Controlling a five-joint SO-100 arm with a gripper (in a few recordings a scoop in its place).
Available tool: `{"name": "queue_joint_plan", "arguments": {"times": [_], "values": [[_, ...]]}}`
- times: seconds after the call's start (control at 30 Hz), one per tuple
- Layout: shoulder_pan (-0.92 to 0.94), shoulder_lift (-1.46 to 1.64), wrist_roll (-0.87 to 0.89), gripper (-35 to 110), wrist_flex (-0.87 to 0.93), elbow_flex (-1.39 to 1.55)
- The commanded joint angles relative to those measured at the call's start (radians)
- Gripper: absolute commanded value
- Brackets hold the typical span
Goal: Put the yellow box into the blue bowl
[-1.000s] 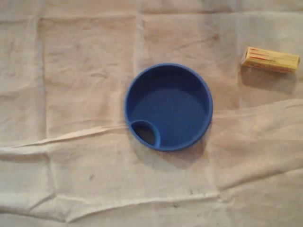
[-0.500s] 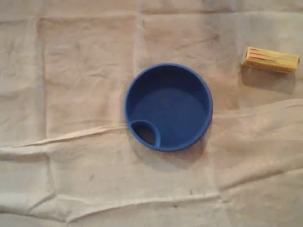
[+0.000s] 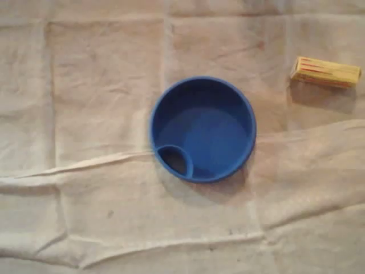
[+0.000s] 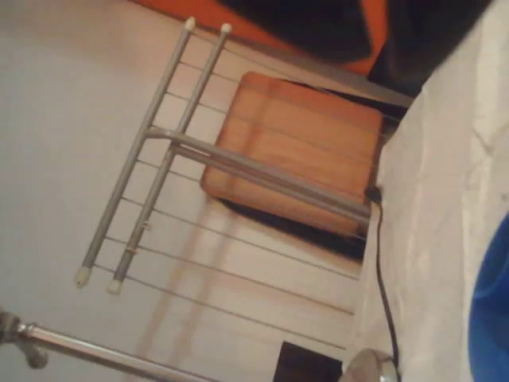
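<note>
A creased, off-white cloth (image 3: 85,85) covers the table, its folds running in long ridges across the overhead view. The yellow box (image 3: 325,72) lies flat on this cloth up and to the right of the blue bowl (image 3: 202,129), well apart from it. Its long side runs roughly left to right with a slight tilt, and thin red lines are printed on its top face. The bowl sits upright and holds nothing. A small, rounded compartment (image 3: 175,160) is set against the inside of its lower-left rim, and one cloth ridge runs leftward from that side of the bowl. In the wrist view a sliver of the bowl's blue shows at the right edge. Beyond the bowl, a black cable (image 4: 380,263) runs along the cloth's edge. Farther from the bowl are a wooden panel (image 4: 294,151) and a grey metal rack (image 4: 159,143) with thin wires against a pale surface. How the gripper's fingers stand cannot be told.
</note>
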Motion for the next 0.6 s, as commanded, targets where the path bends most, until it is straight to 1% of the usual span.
{"name": "queue_joint_plan", "arguments": {"times": [0.0,0.13,0.2,0.4,0.57], "values": [[-0.006,0.044,-0.002,0,-0.003,-0.008],[-0.008,0.031,-0.003,0,-0.017,0.002],[-0.008,-0.023,-0.003,0,-0.046,0.018],[-0.009,-0.288,-0.003,0,-0.183,0.061],[-0.101,-0.515,-0.002,0,-0.282,0.015]]}}
